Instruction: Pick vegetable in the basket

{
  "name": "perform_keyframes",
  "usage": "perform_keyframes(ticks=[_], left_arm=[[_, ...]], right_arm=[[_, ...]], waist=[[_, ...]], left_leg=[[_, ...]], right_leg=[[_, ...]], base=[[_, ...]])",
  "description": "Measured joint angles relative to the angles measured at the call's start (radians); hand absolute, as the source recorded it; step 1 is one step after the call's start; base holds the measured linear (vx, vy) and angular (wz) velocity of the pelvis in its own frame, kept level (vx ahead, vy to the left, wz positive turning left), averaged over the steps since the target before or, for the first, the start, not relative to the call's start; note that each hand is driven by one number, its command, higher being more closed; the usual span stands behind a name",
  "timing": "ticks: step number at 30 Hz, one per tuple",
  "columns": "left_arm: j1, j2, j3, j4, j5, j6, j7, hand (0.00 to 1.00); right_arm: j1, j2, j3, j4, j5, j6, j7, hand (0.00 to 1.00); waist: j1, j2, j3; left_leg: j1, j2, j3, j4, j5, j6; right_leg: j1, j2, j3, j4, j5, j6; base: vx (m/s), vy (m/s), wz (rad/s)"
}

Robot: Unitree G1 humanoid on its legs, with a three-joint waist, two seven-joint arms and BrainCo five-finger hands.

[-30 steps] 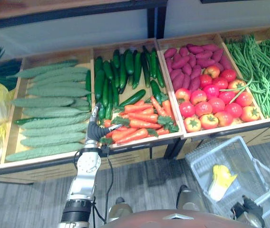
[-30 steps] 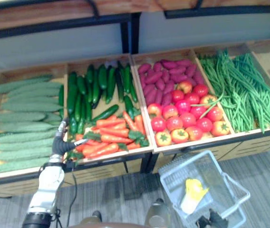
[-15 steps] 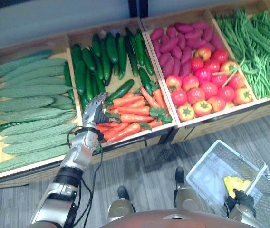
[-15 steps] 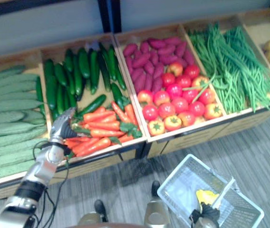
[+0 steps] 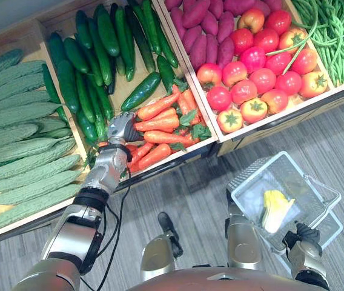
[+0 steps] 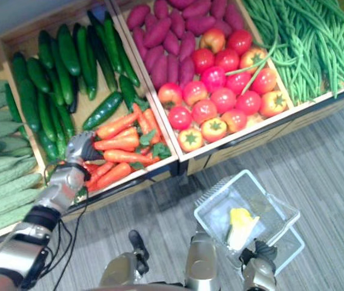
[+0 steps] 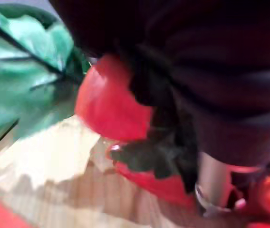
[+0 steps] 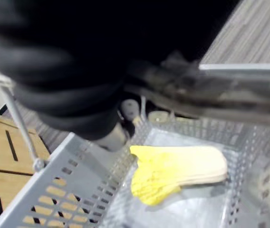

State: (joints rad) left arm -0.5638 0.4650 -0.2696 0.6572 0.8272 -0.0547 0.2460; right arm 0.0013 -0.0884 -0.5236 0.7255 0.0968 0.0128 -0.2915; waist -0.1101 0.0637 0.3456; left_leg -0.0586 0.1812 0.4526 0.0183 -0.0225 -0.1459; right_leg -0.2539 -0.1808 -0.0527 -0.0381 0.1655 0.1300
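Observation:
My left hand lies on the carrot pile in the wooden crate, its fingers bent over the left end of one carrot. Green carrot leaves lie beside it. Low on the right, my right hand is shut on the handle of a grey plastic basket. It holds the basket over the floor. A pale yellow leafy vegetable lies on the basket's bottom.
Dark cucumbers fill the back of the carrot crate. Bumpy light-green gourds lie to the left. Tomatoes, purple sweet potatoes and green beans lie to the right. Grey plank floor runs before the crates.
The camera has tipped down toward the crates. My left hand has reached from the crate's front edge onto the carrots, and its fingers have curled. The basket stays in my right hand.

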Motion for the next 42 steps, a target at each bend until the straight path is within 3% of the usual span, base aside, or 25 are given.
perform_keyframes(ticks=[5, 9, 12, 17, 24, 31, 32, 34, 35, 36, 37, 38, 39, 40, 42], left_arm=[[-0.022, 0.003, -0.060, -0.003, 0.028, -0.008, -0.011, 1.00], [0.016, 0.069, -0.059, -0.064, 0.055, -0.008, -0.049, 1.00], [0.067, 0.134, 0.042, -0.173, 0.056, 0.003, -0.048, 1.00], [0.135, 0.194, 0.176, -0.244, 0.055, 0.023, -0.038, 1.00], [0.162, 0.182, 0.212, -0.254, 0.043, 0.036, -0.020, 1.00], [0.207, 0.052, 0.134, -0.372, 0.021, 0.042, -0.014, 1.00], [0.226, -0.008, 0.108, -0.394, 0.016, 0.042, -0.012, 1.00], [0.264, -0.050, 0.086, -0.414, 0.012, 0.036, -0.012, 1.00], [0.303, -0.082, 0.073, -0.442, 0.008, 0.034, -0.017, 1.00], [0.342, -0.107, 0.062, -0.481, 0.006, 0.027, -0.023, 1.00], [0.357, -0.115, 0.056, -0.500, 0.006, 0.019, -0.027, 1.00], [0.392, -0.124, 0.059, -0.546, 0.000, 0.002, -0.032, 1.00], [0.416, -0.132, 0.062, -0.576, -0.020, -0.008, -0.038, 1.00], [0.427, -0.147, 0.065, -0.584, -0.027, -0.011, -0.044, 1.00], [0.427, -0.190, 0.062, -0.584, -0.031, -0.019, -0.053, 1.00]], right_arm=[[-0.002, 0.000, 0.009, 0.000, 0.008, -0.004, 0.002, 1.00], [0.029, 0.000, 0.020, -0.001, 0.010, -0.004, 0.012, 1.00], [0.063, -0.001, 0.021, -0.003, 0.010, -0.004, 0.023, 1.00], [0.130, -0.002, 0.020, -0.003, 0.010, -0.001, 0.035, 1.00], [0.138, -0.001, 0.021, 0.001, 0.010, 0.008, 0.056, 1.00], [0.170, 0.011, 0.021, -0.003, 0.038, 0.016, 0.055, 1.00], [0.167, 0.019, 0.026, -0.025, 0.039, 0.017, 0.055, 1.00], [0.151, 0.034, 0.044, -0.070, 0.040, 0.018, 0.052, 1.00], [0.129, 0.038, 0.071, -0.114, 0.040, 0.019, 0.049, 1.00], [0.113, 0.027, 0.105, -0.156, 0.037, 0.020, 0.047, 1.00], [0.111, 0.019, 0.130, -0.177, 0.035, 0.021, 0.049, 1.00], [0.116, 0.014, 0.200, -0.214, 0.035, 0.021, 0.054, 1.00], [0.121, 0.026, 0.260, -0.254, 0.035, 0.020, 0.063, 1.00], [0.124, 0.042, 0.292, -0.284, 0.033, 0.021, 0.073, 1.00], [0.143, 0.050, 0.360, -0.361, 0.013, 0.020, 0.104, 1.00]], waist=[[-0.010, 0.010, 0.004], [-0.008, 0.018, 0.001], [0.004, 0.024, -0.013], [0.024, 0.040, -0.114], [0.043, 0.034, -0.166], [0.030, 0.014, -0.197], [0.028, 0.012, -0.198], [0.028, 0.011, -0.197], [0.027, 0.012, -0.194], [0.031, 0.020, -0.191], [0.037, 0.020, -0.190], [0.050, 0.004, -0.194], [0.061, -0.014, -0.201], [0.061, -0.019, -0.204], [0.043, -0.012, -0.201]], left_leg=[[0.016, 0.002, -0.024, -0.001, 0.001, 0.000], [0.065, 0.008, -0.053, -0.003, 0.001, 0.000], [0.094, 0.010, -0.077, -0.010, 0.001, 0.000], [0.128, 0.008, -0.103, -0.025, 0.001, -0.002], [0.170, 0.003, -0.112, -0.035, 0.001, -0.002], [0.181, 0.002, -0.108, -0.040, 0.001, -0.002], [0.186, 0.002, -0.078, -0.039, -0.001, -0.005], [0.196, 0.007, -0.012, -0.033, -0.009, -0.009], [0.215, 0.013, 0.062, -0.028, -0.016, -0.008], [0.239, 0.025, 0.140, -0.015, -0.026, -0.002], [0.260, 0.031, 0.182, -0.016, -0.028, -0.002], [0.306, 0.033, 0.266, -0.014, -0.040, -0.017], [0.341, 0.034, 0.348, -0.005, -0.056, -0.039], [0.357, 0.045, 0.398, 0.011, -0.060, -0.045], [0.358, 0.082, 0.459, 0.067, -0.061, -0.047]], right_leg=[[0.027, -0.002, -0.024, 0.000, -0.002, 0.003], [0.096, -0.003, -0.066, 0.000, -0.022, 0.001], [0.144, -0.003, -0.096, 0.000, -0.033, -0.003], [0.209, -0.004, -0.130, -0.036, -0.035, -0.003], [0.262, -0.007, -0.141, -0.056, -0.033, 0.000], [0.268, -0.007, -0.131, -0.054, -0.033, 0.000], [0.239, -0.005, -0.100, -0.028, -0.037, 0.000], [0.178, -0.002, -0.090, 0.020, -0.049, -0.017], [0.133, -0.025, -0.196, 0.073, -0.106, -0.109], [0.118, -0.080, -0.398, 0.153, -0.146, -0.209], [0.113, -0.113, -0.500, 0.196, -0.156, -0.246], [0.101, -0.182, -0.661, 0.292, -0.170, -0.272], [0.088, -0.214, -0.731, 0.356, -0.152, -0.239], [0.065, -0.200, -0.714, 0.373, -0.154, -0.191], [0.022, -0.143, -0.644, 0.368, -0.167, -0.173]], base=[[0.03, 0.002, 0.10], [0.01, 0.000, 0.21], [-0.01, -0.006, 0.25], [0.02, -0.005, 0.18], [-0.01, -0.002, 0.04], [0.00, 0.001, -0.04], [-0.03, 0.010, -0.60], [-0.03, 0.011, -1.00], [-0.01, 0.045, -1.59], [0.00, 0.070, -1.76], [0.10, 0.118, -2.09], [0.13, 0.076, -2.18], [0.16, 0.004, -2.33], [0.11, -0.079, -1.65], [0.15, -0.178, -1.30]])
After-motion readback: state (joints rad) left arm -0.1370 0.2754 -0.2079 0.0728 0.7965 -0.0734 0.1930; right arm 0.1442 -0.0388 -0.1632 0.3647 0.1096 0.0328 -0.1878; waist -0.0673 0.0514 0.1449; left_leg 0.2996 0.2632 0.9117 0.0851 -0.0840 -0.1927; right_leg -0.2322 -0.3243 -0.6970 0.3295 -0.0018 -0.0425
